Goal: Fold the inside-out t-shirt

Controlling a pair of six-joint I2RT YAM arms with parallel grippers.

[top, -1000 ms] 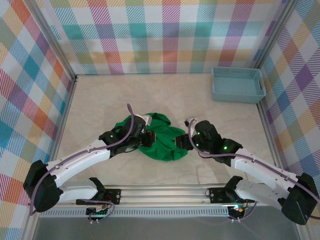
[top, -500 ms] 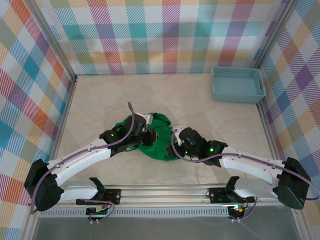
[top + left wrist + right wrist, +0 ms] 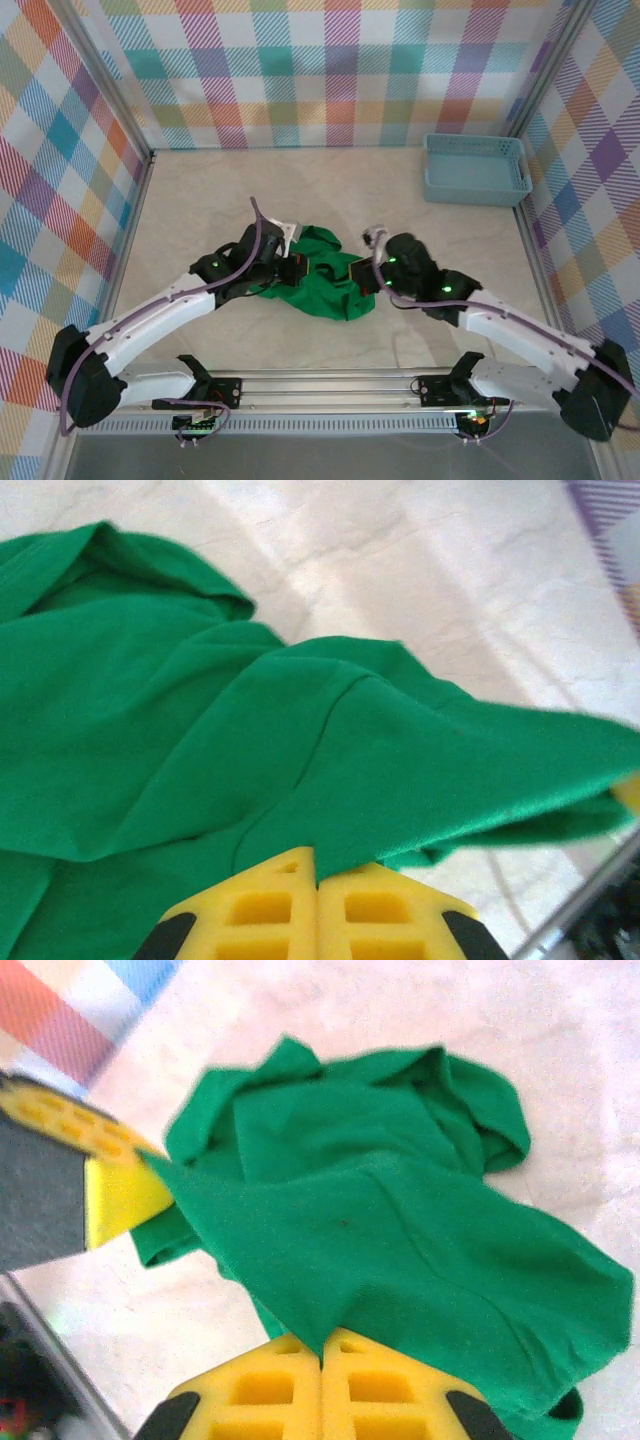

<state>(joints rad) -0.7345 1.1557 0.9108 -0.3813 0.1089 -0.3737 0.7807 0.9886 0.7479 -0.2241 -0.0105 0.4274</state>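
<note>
**Figure.** The inside-out t-shirt (image 3: 322, 285) lay crumpled in a heap near the middle of the surface (image 3: 200, 200). It sat between the two arms and well apart from the blue basket (image 3: 476, 170) at the far right. The left gripper (image 3: 318, 868) had its fingers pressed together on a fold at the heap's left side. The right gripper (image 3: 322, 1348) pinched cloth at the right side.

Risk: each pinch appeared to take only a small fold at the fingertips, so drawing the arms apart could pull the cloth free. A pinch through several layers would lift the heap bunched rather than spread.
</note>
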